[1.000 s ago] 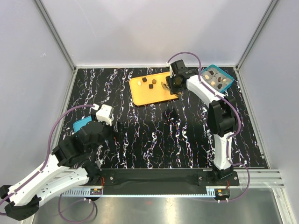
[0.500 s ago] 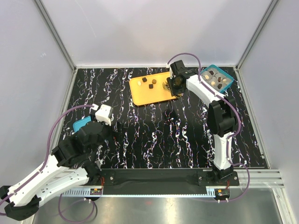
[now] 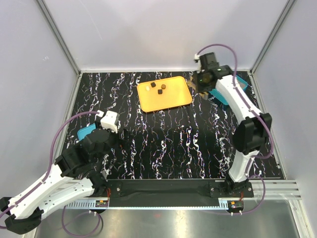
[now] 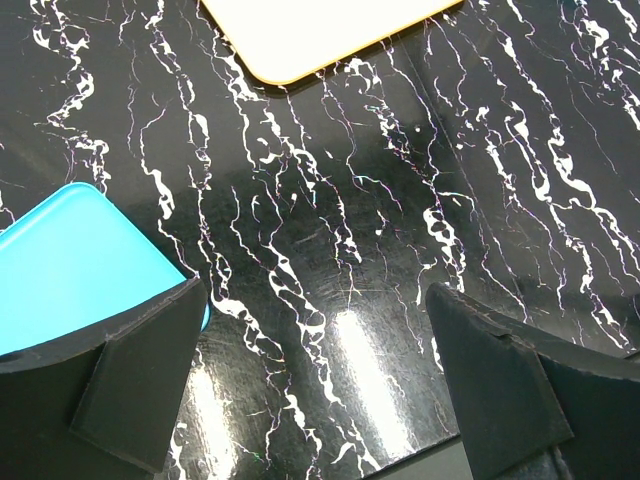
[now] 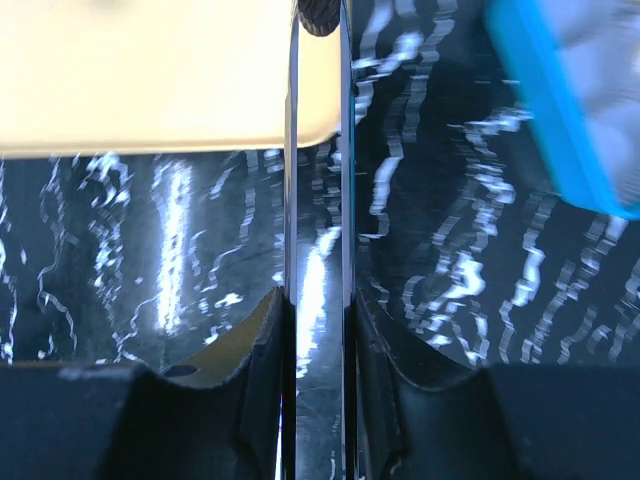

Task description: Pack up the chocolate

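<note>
Three dark brown chocolates (image 3: 160, 91) lie on the orange tray (image 3: 171, 99) at the back middle. My right gripper (image 3: 203, 89) hangs between the tray and the teal box (image 3: 221, 97), which my arm mostly hides. In the right wrist view its thin blades (image 5: 318, 45) are shut on a small dark chocolate lump (image 5: 320, 18) at their tips, with the tray's edge (image 5: 150, 90) at left and the teal box (image 5: 560, 110) at right. My left gripper (image 3: 106, 134) is open and empty high over the table at the near left (image 4: 320, 380).
A flat teal lid (image 3: 85, 132) lies by my left gripper, also in the left wrist view (image 4: 70, 260). The orange tray's corner (image 4: 300, 30) shows ahead of it. White walls and metal posts enclose the black marbled table (image 3: 163, 144).
My right gripper has lifted off the orange tray's right side and swung right toward the teal box. One chocolate is gone from the tray. The left arm has not moved.
</note>
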Robot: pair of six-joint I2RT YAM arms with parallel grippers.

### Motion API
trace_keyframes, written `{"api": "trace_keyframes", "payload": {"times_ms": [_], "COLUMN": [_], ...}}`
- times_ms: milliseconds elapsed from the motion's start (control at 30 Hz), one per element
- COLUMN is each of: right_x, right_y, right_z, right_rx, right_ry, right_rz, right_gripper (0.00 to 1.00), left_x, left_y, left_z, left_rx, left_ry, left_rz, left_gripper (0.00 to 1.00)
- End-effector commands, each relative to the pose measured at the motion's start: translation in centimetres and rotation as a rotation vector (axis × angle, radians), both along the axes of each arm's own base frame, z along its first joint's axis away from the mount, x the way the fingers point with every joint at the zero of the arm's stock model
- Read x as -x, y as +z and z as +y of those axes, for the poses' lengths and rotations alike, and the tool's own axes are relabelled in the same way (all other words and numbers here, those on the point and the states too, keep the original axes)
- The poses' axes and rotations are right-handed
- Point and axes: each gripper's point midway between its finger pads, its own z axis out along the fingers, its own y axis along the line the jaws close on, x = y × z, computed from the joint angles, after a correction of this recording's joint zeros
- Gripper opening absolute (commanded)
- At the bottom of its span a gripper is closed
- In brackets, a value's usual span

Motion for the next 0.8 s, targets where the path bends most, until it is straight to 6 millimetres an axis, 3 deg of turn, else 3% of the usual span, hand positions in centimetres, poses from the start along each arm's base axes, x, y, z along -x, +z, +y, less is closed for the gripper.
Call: {"api": "trace_keyframes", "payload": {"times_ms": [0,133,233,433,767], "right_x": [-0.4,-1.3,-2.3,-3.8,-5.2], "right_y": [3.4,3.7,3.1,2.2,-0.2], "right_z": [-5.4,-10.5,-12.3,-13.5,-13.3], "right_rx": [-0.02,-0.005,-0.007,-0.027,-0.045], "right_ry": [-0.156,-0.28,-0.323,-0.335,-0.319], "right_rz": [-0.075,-0.089,-0.085,-0.094,-0.068], "right_gripper": [0.29,0.29,0.29,0.29,0.32], "left_x": [-0.7,-0.7,-0.8,-0.8,-0.8], "left_y": [1.0,1.1,1.1,1.1,1.0], "left_z": [0.0,0.0,0.0,0.0,-0.1], "left_rx": [0.024,0.024,0.023,0.023,0.017], "left_ry": [0.03,0.034,0.037,0.039,0.033], "left_rz": [-0.034,-0.038,-0.038,-0.035,-0.034], "left_gripper": [0.99,0.99,0.99,0.99,0.99]}}
